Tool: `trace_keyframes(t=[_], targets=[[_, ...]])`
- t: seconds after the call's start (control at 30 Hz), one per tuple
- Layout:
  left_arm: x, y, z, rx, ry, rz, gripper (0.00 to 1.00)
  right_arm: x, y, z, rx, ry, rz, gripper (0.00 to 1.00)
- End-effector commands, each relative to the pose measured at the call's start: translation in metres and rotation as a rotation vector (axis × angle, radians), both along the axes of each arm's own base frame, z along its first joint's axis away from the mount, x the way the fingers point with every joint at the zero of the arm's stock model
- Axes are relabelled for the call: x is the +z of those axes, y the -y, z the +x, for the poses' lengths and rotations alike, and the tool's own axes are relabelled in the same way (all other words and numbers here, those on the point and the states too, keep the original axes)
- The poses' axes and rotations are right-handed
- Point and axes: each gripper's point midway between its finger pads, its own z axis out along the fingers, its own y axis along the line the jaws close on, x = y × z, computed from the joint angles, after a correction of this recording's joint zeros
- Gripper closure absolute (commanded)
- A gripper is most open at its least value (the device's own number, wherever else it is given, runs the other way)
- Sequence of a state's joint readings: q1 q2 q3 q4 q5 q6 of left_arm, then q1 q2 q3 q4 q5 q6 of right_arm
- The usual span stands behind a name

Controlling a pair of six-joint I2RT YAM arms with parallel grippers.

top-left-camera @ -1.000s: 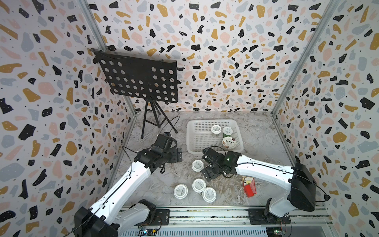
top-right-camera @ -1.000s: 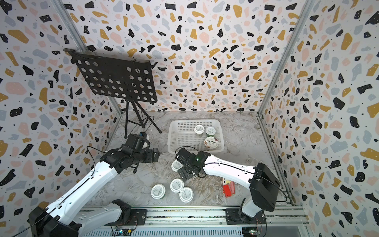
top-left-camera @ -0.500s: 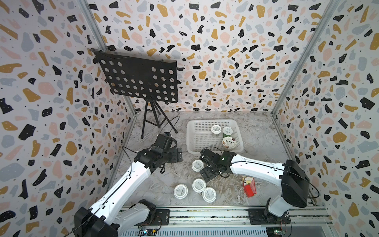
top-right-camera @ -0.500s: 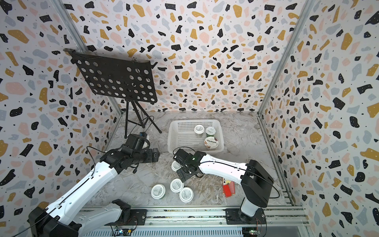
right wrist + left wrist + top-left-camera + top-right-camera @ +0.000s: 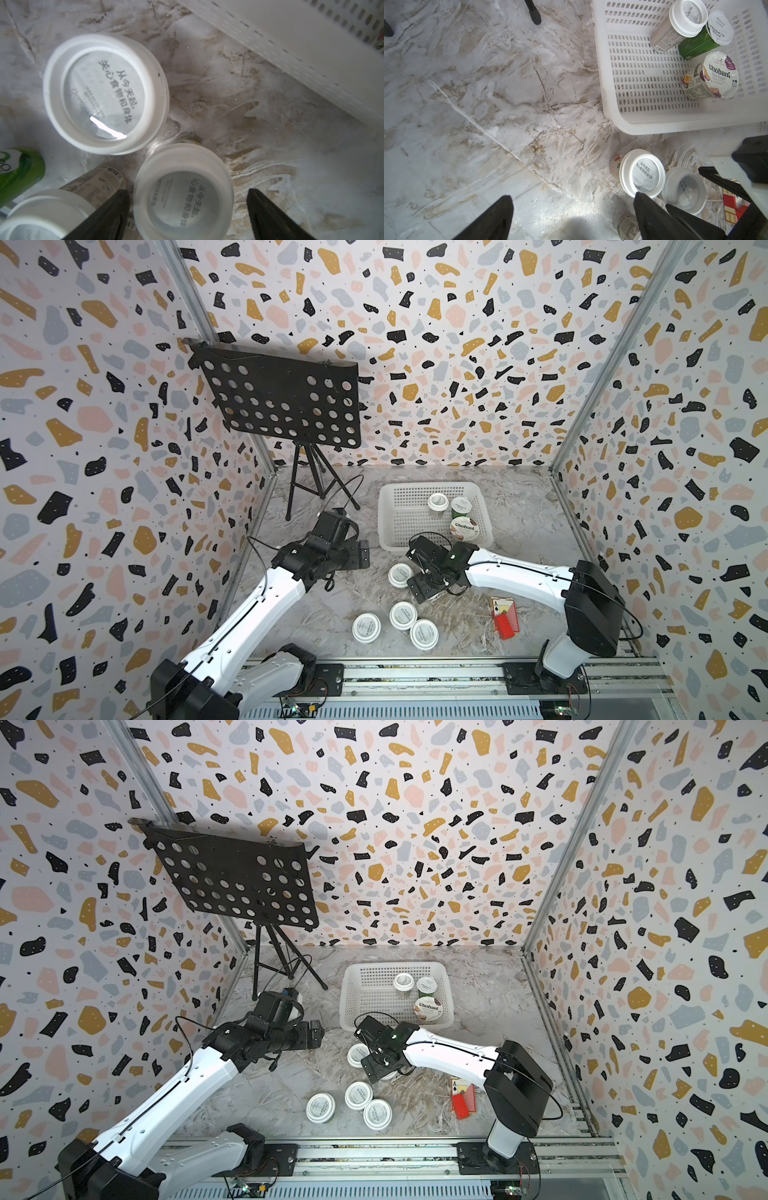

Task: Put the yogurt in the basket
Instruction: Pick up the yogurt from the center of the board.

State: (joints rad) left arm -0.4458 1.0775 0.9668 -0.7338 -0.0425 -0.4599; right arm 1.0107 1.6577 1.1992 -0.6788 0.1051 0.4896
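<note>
The white basket (image 5: 384, 526) (image 5: 345, 1006) stands at mid-back and holds three yogurts: a white-lidded cup (image 5: 438, 502), a green-sided one (image 5: 461, 506) and the Chobani cup (image 5: 463, 528) (image 5: 714, 76). In front of it, my right gripper (image 5: 422, 570) (image 5: 187, 192) is open, straddling a white-lidded yogurt cup (image 5: 182, 193), with a gap on one side. Another cup (image 5: 400, 574) (image 5: 106, 93) stands just beside it. Three more cups (image 5: 402, 615) cluster nearer the front. My left gripper (image 5: 363, 554) (image 5: 573, 197) hovers open and empty to the left.
A red playing-card box (image 5: 505, 616) lies to the right of the front cups. A black music stand (image 5: 282, 398) on a tripod fills the back left corner. Patterned walls close three sides and a rail (image 5: 415, 672) runs along the front.
My right gripper has shifted slightly left and down around the cup, and its fingers are still wide open. The left arm has not moved.
</note>
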Motion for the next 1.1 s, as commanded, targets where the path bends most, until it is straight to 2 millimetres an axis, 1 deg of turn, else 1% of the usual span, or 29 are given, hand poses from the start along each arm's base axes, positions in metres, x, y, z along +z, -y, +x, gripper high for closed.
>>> trace_keyframes(t=[0.0, 0.17, 0.57, 0.73, 1.07], targets=[[0.004, 0.000, 0.002, -0.002, 0.018, -0.005, 0.05, 0.005, -0.008, 0.003, 0.013, 0.003, 0.022, 0.09], [0.005, -0.001, 0.002, 0.000, 0.020, -0.005, 0.05, 0.000, -0.011, 0.000, 0.033, -0.008, 0.033, 0.09], [0.003, -0.001, 0.002, 0.001, 0.015, -0.002, 0.05, -0.017, -0.004, 0.000, 0.030, -0.015, -0.020, 0.12], [0.004, -0.001, 0.002, 0.003, 0.016, -0.001, 0.05, -0.019, -0.003, 0.000, 0.033, -0.016, -0.023, 0.15], [0.003, 0.000, 0.004, 0.002, 0.013, -0.003, 0.05, -0.020, -0.001, -0.001, 0.035, -0.016, -0.029, 0.18]])
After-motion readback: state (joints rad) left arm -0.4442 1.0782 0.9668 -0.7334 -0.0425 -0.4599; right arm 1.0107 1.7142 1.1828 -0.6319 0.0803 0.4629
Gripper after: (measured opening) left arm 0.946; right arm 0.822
